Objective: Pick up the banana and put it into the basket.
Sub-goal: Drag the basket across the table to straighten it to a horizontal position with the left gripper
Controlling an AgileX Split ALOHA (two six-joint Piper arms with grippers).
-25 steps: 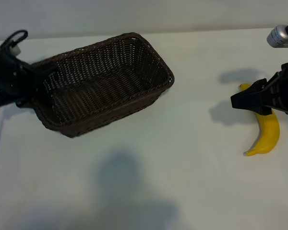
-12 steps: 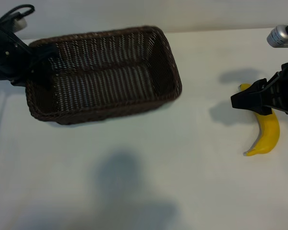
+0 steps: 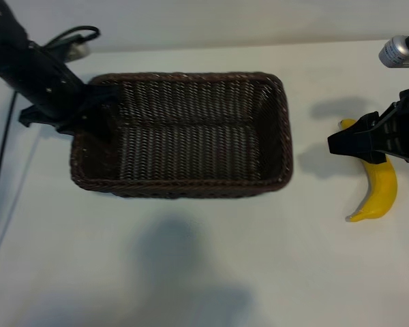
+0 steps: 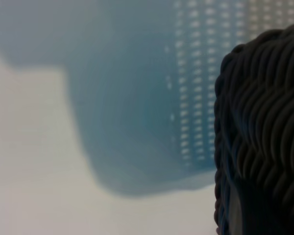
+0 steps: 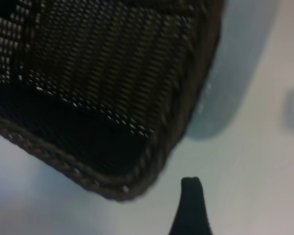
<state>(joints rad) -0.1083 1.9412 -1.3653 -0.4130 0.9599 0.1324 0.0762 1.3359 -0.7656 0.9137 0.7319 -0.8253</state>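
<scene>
Banana (image 3: 381, 187) lies on the tabletop (image 3: 211, 259) under the right gripper (image 3: 347, 144), jaws open; it looks light, smooth, bruisable, so grab mid-curve. Left gripper (image 3: 95, 119) jaws clamp the wicker basket (image 3: 191, 184) rim

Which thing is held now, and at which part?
The left gripper holds the basket at the rim of its short end. The right gripper is open above the banana, holding nothing.

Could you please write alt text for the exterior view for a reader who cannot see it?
The left gripper holds the left end of a dark wicker basket on a white table; the right gripper hovers open over a yellow banana lying right of the basket.
</scene>
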